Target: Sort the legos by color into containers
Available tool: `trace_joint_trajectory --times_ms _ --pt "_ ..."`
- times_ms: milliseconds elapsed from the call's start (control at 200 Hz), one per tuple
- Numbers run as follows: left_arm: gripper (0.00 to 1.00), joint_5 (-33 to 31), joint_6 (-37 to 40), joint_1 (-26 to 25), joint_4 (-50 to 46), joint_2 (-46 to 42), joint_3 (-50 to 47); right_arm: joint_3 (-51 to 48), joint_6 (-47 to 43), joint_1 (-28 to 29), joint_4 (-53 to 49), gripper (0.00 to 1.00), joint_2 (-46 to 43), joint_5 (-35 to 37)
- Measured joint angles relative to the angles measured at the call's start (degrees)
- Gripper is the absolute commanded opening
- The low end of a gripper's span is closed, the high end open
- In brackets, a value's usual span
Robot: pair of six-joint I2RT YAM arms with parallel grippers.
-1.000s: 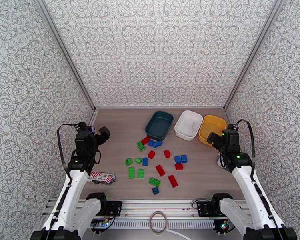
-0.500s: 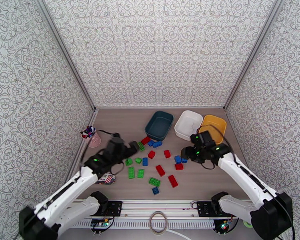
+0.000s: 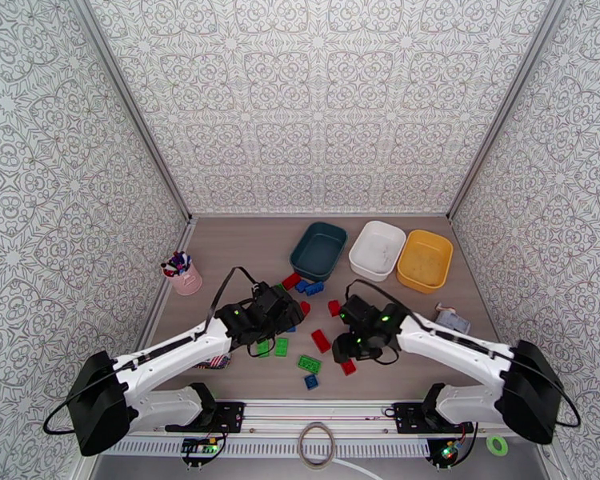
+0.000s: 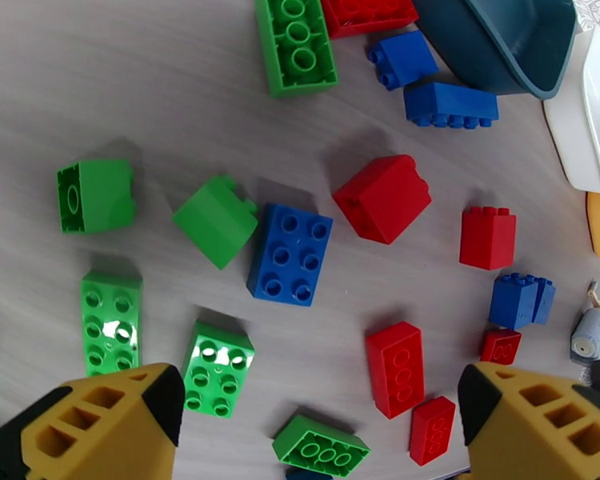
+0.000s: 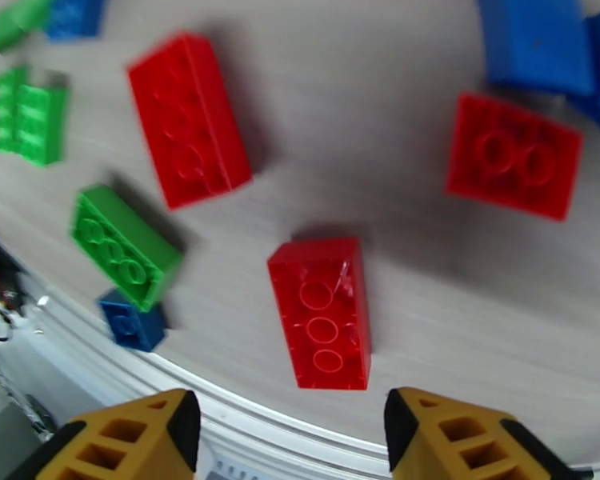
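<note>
Red, green and blue legos lie scattered on the table's middle. The teal container, white container and yellow container stand in a row at the back. My left gripper hangs open over the left part of the pile, with a blue brick and green bricks below and ahead of it; in the top view it is at the cluster's left. My right gripper is open just above an oblong red brick, nothing between its fingers; from above it is near the front.
A pink cup of pens stands at the left. A white printed pouch lies partly under the left arm. A small grey object sits at the right. The table's front edge and rail run close behind the right gripper.
Both arms have swung in from the table's sides to the middle and come down low over the bricks. No brick has moved.
</note>
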Motion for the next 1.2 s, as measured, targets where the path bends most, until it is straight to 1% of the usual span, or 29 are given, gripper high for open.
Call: trace_joint_trajectory --times_ms 90,170,335,465,645,745,795,1005,1200 --pt "0.96 -0.02 -2.14 -0.22 -0.96 -2.08 -1.29 0.00 1.29 1.79 0.28 0.62 3.02 1.29" --pt "0.96 -0.26 -4.20 -0.26 -1.36 -6.32 -4.11 -0.02 2.10 2.73 0.66 0.62 5.44 2.25" --pt "0.96 -1.31 -8.07 -0.26 -2.60 -14.14 -9.25 -0.02 3.28 3.19 1.40 0.61 8.57 3.65" --pt "0.96 -1.55 -9.77 -0.26 -3.63 -16.61 -11.13 -0.02 3.96 3.17 1.68 0.59 9.75 4.59" --pt "0.96 -1.51 -10.62 -0.26 -3.89 -15.98 -11.34 -0.04 4.98 3.19 2.58 0.52 11.19 5.40" --pt "0.96 -1.49 -10.80 -0.26 -3.91 -14.38 -11.34 0.04 5.75 3.19 2.27 0.42 11.52 6.43" --pt "0.96 -1.49 -11.04 -0.26 -4.24 -13.35 -11.21 0.37 6.23 3.19 1.84 0.39 12.02 7.04" --pt "0.96 -1.29 -10.73 -0.28 -6.43 -8.24 -7.48 1.79 6.91 3.23 0.42 0.38 13.42 8.44" --pt "0.96 -0.94 -6.16 -1.01 -4.76 -6.97 -4.22 2.21 7.06 3.23 -0.98 0.37 13.25 9.73"
